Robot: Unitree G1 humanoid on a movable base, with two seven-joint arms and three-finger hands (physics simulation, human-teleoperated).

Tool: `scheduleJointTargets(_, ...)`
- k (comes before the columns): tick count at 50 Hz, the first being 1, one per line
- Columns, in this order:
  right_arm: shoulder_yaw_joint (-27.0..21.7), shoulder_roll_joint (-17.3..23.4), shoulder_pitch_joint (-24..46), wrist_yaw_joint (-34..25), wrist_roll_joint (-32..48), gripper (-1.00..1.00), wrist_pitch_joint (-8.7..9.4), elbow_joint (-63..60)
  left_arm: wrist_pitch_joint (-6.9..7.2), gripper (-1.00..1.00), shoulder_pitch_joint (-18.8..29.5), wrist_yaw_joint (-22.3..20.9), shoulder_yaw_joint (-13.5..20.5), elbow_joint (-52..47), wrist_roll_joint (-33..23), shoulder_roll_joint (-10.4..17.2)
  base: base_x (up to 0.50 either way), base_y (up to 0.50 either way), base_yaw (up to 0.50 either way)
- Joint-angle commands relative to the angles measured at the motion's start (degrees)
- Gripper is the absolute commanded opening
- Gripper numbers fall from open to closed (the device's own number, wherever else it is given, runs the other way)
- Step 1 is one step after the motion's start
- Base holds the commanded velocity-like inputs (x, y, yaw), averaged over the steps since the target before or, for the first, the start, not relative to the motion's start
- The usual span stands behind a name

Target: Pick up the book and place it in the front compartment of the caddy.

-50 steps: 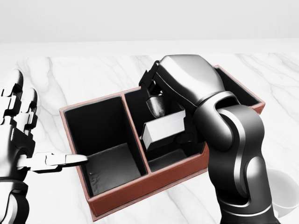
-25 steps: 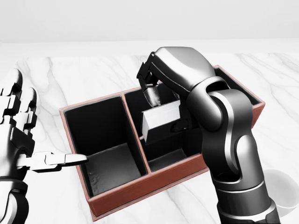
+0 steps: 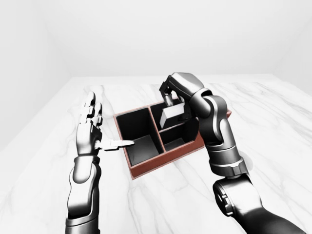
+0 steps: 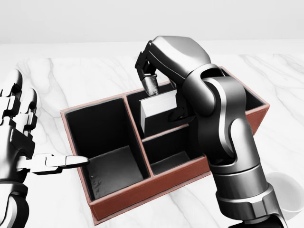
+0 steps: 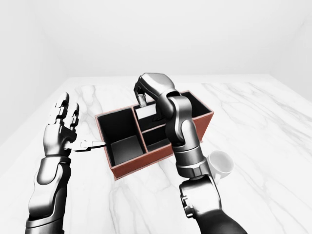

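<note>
As the right robot hand [image 4: 154, 85] gripped the book [image 4: 159, 113] above the caddy [image 4: 142, 192] on the table [image 4: 71, 80], the left robot hand [image 4: 21, 137] hung open — a tilted book could snag the divider.

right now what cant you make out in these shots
- Right hand grip on the book: the arm hides most fingers in the head view.
- Caddy right compartments: partly covered by the right forearm, all views.
- White cup: cut by the head view's edge, partly behind the arm in the left eye view.
</note>
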State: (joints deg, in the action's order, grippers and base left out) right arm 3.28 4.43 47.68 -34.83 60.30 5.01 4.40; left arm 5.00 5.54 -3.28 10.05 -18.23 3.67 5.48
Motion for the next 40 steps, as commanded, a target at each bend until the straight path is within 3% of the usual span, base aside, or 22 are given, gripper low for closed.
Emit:
scheduleJointTargets(1, -0.5, 0.1, 2.7, 3.5, 0.4, -1.0, -0.01, 4.1, 0.0, 0.95, 0.0, 0.0, -0.1, 0.2, -0.1, 0.0, 0.0, 0.0, 0.0)
scheduleJointTargets(40, -0.3, 0.4, 8.4, 9.9, -0.7, -1.0, -1.63, 15.3, 0.0, 0.95, 0.1, 0.1, 0.1, 0.1, -0.2, 0.0, 0.0, 0.0, 0.0)
